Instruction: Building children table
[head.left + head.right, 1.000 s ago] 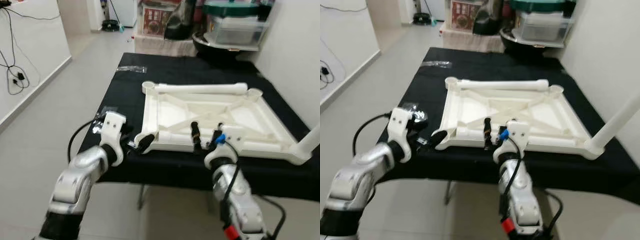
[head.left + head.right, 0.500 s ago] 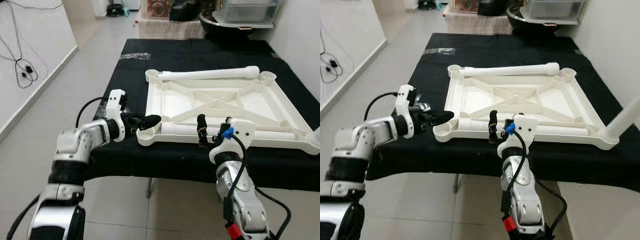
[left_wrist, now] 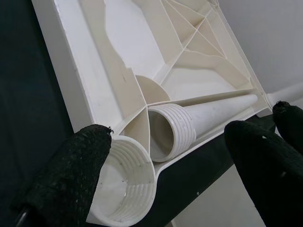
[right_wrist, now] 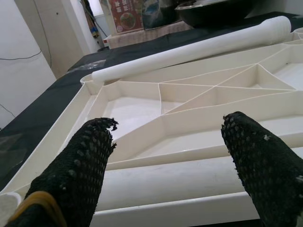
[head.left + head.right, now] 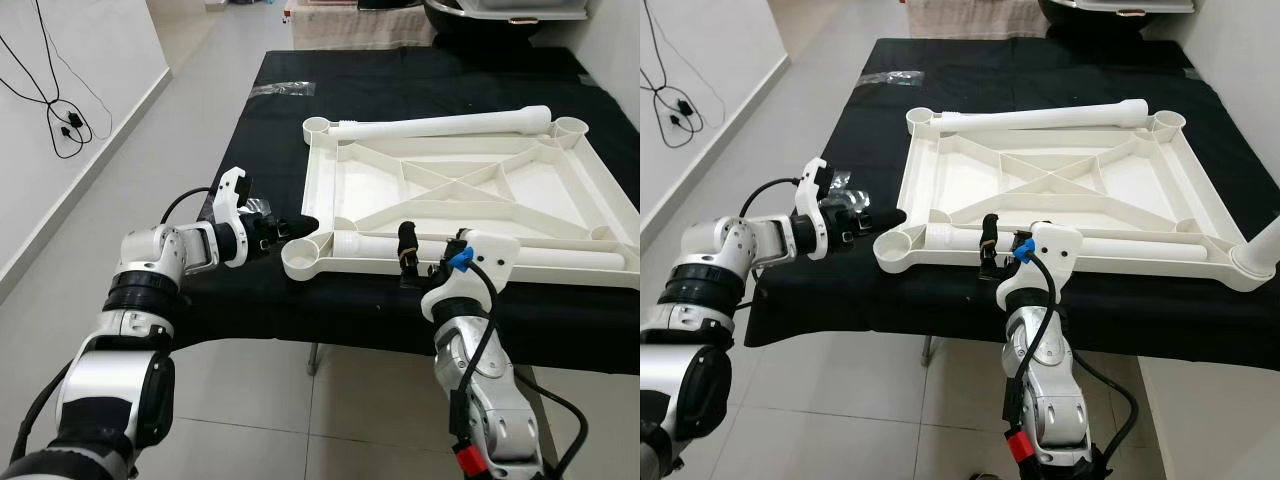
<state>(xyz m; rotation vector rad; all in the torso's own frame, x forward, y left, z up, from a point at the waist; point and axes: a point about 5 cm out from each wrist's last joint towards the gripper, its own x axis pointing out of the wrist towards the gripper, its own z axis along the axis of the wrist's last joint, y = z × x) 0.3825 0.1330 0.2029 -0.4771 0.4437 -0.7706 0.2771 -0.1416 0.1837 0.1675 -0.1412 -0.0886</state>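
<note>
Your left gripper (image 5: pixel 290 226) sits at the near left corner of the upturned white tabletop (image 5: pixel 455 200), fingers spread apart and holding nothing. In the left wrist view one finger (image 3: pixel 66 175) lies right against the threaded corner socket (image 3: pixel 124 191); whether it actually touches the rim is hard to tell at that angle. The other finger (image 3: pixel 265 165) hangs off past the tabletop's edge.

Your right gripper (image 5: pixel 420 262) is at the tabletop's near edge, roughly mid-span, fingers parted and empty. In the right wrist view they are spaced along the length of a white leg (image 4: pixel 189 177) that lies loose inside the frame along the near rim. That same leg (image 5: pixel 480 250) has its threaded end just beside the corner socket (image 5: pixel 302 258), not screwed in.

The tabletop lies underside up, ribs showing, on a table under a black cloth (image 5: pixel 270 130). A second leg (image 5: pixel 450 124) lies along the far rim, between the two far corner sockets. A third leg (image 5: pixel 1262 245) stands up from the near right corner.

A clear plastic bag (image 5: pixel 285 89) lies on the cloth near the far left edge. Another small clear bag (image 5: pixel 845 182) lies beside your left wrist. Black cables (image 5: pixel 60 100) hang on the wall at left.
</note>
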